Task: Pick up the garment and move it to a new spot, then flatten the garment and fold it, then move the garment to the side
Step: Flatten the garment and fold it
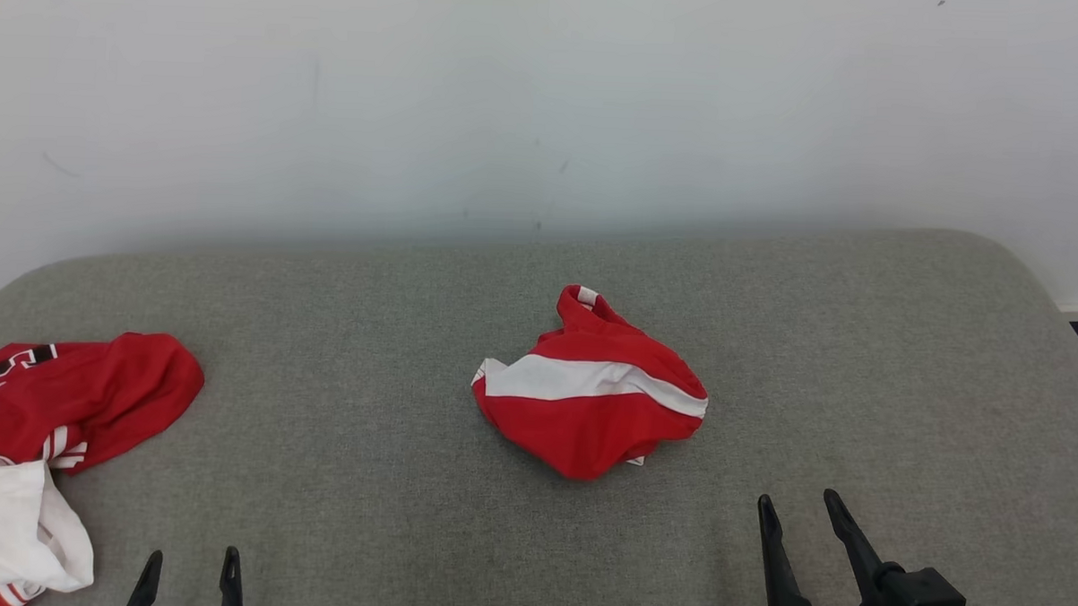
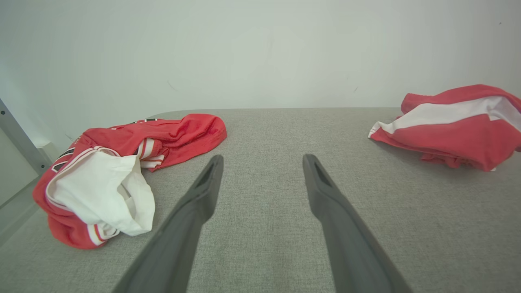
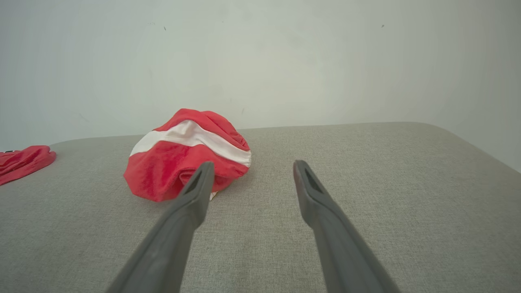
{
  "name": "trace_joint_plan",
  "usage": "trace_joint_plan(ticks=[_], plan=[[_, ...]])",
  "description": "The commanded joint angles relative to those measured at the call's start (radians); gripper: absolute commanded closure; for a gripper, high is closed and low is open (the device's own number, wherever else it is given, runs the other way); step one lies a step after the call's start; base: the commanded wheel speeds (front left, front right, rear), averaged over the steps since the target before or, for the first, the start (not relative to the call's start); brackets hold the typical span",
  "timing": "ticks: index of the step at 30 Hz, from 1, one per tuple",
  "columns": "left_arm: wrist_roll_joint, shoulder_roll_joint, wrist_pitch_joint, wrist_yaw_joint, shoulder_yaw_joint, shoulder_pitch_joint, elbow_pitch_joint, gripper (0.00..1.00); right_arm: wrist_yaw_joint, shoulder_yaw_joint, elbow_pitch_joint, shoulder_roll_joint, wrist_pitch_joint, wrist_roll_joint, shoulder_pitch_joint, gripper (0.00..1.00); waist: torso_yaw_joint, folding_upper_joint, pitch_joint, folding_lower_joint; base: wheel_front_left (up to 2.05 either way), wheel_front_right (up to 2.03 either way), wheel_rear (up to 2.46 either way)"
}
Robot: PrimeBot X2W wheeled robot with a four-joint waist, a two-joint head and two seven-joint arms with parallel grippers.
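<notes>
- Our left gripper [image 1: 193, 553] and right gripper [image 1: 798, 499] both stand released, empty.
- The crumpled red-and-white garment [image 1: 590, 385] lies beyond the right gripper, to its left, apart.
- We should pinch a raised fold, then lift it clear.

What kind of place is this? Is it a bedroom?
Probably a plain room for clothes-folding practice, not clearly a bedroom: a grey fabric-covered padded surface against a bare white wall, with a crumpled red-and-white striped garment and a red-and-white jersey pile.
</notes>
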State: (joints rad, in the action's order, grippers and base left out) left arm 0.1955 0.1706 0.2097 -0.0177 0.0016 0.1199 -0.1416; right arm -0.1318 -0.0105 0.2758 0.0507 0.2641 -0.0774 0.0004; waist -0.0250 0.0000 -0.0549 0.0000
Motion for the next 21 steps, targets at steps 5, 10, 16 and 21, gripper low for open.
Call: trace_joint_plan(ticks=[5,10,16,21], plan=[[0.014,0.005,0.007,0.005,-0.002,0.008,-0.003,0.00,0.002,0.001,0.004,-0.001,0.001,-0.007,-0.004,0.00,0.001,0.0000,0.002,0.0000,0.00,0.00,0.00],[0.017,0.004,0.012,0.009,-0.002,0.003,-0.004,0.00,0.002,-0.006,0.011,-0.001,0.000,-0.016,-0.022,0.00,0.004,0.0000,0.005,0.0000,0.00,0.00,0.00],[0.018,-0.001,0.020,0.016,-0.010,-0.017,-0.010,0.00,0.002,-0.031,0.025,-0.001,0.000,-0.009,-0.091,0.00,0.019,0.0000,0.016,0.0000,0.00,0.00,0.00],[0.019,-0.007,0.027,0.015,-0.019,-0.031,-0.024,0.00,0.002,-0.042,0.082,0.003,0.000,0.025,-0.180,0.00,0.045,0.0000,0.028,0.0000,0.00,0.00,0.00]])
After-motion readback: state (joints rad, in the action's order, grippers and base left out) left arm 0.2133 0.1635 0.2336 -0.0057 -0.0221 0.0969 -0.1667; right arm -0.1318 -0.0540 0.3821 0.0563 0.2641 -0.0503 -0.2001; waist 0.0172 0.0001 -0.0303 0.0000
